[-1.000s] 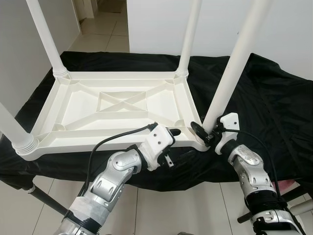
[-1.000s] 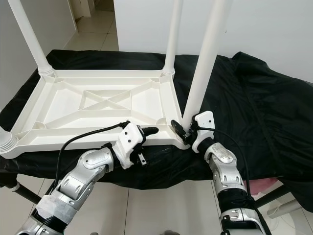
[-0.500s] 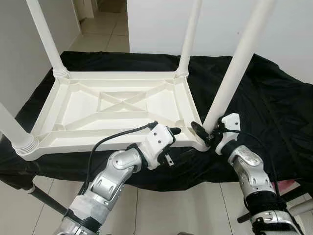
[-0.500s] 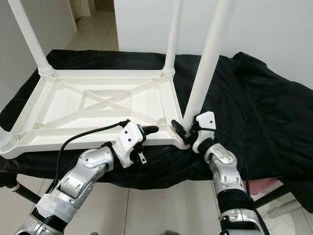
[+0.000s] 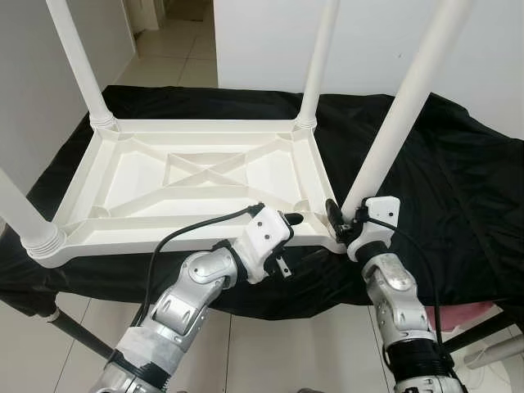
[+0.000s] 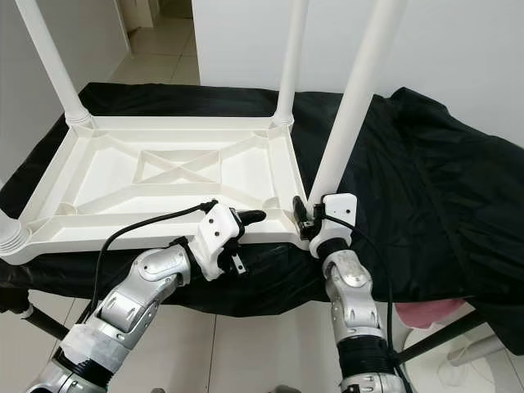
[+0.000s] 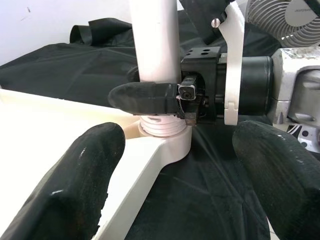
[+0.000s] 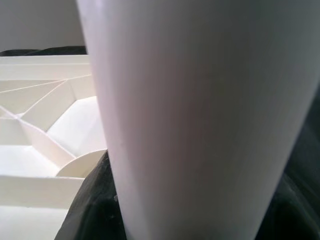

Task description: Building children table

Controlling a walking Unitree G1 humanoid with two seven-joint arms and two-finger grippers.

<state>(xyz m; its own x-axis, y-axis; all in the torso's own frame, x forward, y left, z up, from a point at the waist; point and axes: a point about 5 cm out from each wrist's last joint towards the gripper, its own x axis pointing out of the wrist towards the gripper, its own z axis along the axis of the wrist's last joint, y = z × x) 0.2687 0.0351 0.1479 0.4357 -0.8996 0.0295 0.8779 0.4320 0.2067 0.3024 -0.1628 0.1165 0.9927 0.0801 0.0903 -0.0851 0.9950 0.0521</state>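
A white plastic children's table (image 5: 205, 125) lies upside down on a black cloth. Its near right leg (image 5: 393, 123) stands in the corner socket, leaning slightly right. My right gripper (image 5: 340, 219) is shut on this leg just above the socket; in the left wrist view one of its black fingers (image 7: 145, 97) crosses the leg (image 7: 155, 45). The right wrist view has the leg (image 8: 200, 120) pressed close to the lens. My left gripper (image 5: 288, 221) hovers open at the table's near rim, a short way left of that corner, its fingers (image 7: 75, 185) spread wide with nothing between them.
Three other legs stand up at the far left (image 5: 78, 61), far right (image 5: 318, 57) and near left (image 5: 20, 213) corners. The black cloth (image 5: 458, 164) spreads out to the right. A tiled floor lies below the near edge, and a fan (image 7: 290, 20) stands off to the right.
My right forearm has swung left and stands more upright, with the wrist turned around the leg's base. The left arm and the table have stayed put.
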